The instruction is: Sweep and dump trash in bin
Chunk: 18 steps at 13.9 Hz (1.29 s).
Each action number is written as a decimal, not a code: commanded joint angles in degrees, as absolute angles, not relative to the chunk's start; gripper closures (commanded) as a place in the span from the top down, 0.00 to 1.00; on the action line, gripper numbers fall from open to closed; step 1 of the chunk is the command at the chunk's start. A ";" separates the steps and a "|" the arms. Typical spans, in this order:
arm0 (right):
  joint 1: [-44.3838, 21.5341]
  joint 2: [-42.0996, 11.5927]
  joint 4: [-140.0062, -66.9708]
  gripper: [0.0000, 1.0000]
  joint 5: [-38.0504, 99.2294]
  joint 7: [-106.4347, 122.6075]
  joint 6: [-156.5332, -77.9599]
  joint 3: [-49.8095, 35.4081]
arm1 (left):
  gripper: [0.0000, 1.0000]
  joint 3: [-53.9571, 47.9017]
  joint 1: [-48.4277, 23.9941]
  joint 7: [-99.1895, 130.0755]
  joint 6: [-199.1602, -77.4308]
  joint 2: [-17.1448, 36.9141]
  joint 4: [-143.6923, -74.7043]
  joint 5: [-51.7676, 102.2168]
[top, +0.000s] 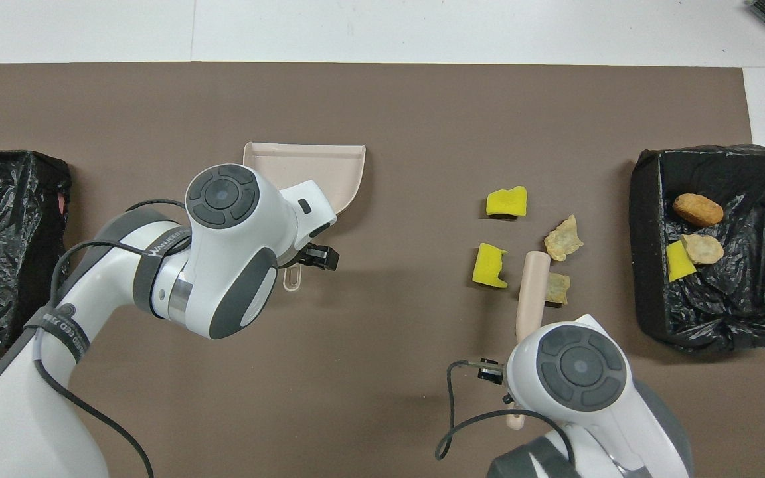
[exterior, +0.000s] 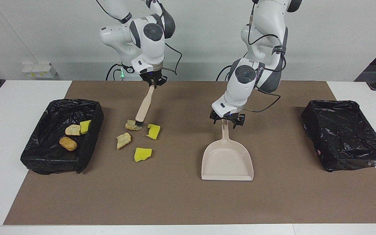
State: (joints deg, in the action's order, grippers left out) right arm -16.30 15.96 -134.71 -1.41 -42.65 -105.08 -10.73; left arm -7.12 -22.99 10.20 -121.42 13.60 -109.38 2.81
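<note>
The beige dustpan [exterior: 227,160] lies flat on the brown mat, its handle pointing toward the robots. My left gripper [exterior: 226,121] is low over the end of that handle, open, one finger on each side of it. My right gripper [exterior: 153,81] is shut on a beige brush [exterior: 144,104] that slants down toward the mat. Its dark bristles [exterior: 139,124] are above a tan lump [exterior: 132,125]. Loose trash lies beside it: another tan lump [exterior: 123,139] and two yellow chunks [exterior: 153,131] [exterior: 142,154]. In the overhead view the brush handle [top: 532,292] partly covers a tan lump [top: 558,289].
A black-lined bin [exterior: 93,130] at the right arm's end holds a tan lump [exterior: 72,130], a yellow chunk [exterior: 85,126] and an orange-brown nugget [exterior: 68,143]. A second black-lined bin [exterior: 344,133] stands at the left arm's end.
</note>
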 commanded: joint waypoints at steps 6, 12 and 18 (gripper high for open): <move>-1.76 18.81 -142.55 0.00 -2.99 -27.86 -109.85 -11.34 | 1.00 -6.07 -24.87 14.06 -127.08 11.51 -114.70 2.11; -2.46 11.53 -140.90 0.00 -1.76 -28.65 -118.54 -11.60 | 0.35 -6.06 -24.52 14.33 -122.96 11.43 -114.17 2.11; -4.74 -3.49 -124.65 0.00 1.05 -29.70 -119.18 -11.78 | 0.00 -5.45 -22.15 13.19 -116.02 10.90 -112.06 0.01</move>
State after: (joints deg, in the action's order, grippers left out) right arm -3.68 3.17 -131.54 -0.34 -28.85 -119.36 -11.56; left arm -5.65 -23.01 13.52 -118.03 12.22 -112.47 2.29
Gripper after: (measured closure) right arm 0.744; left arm 0.652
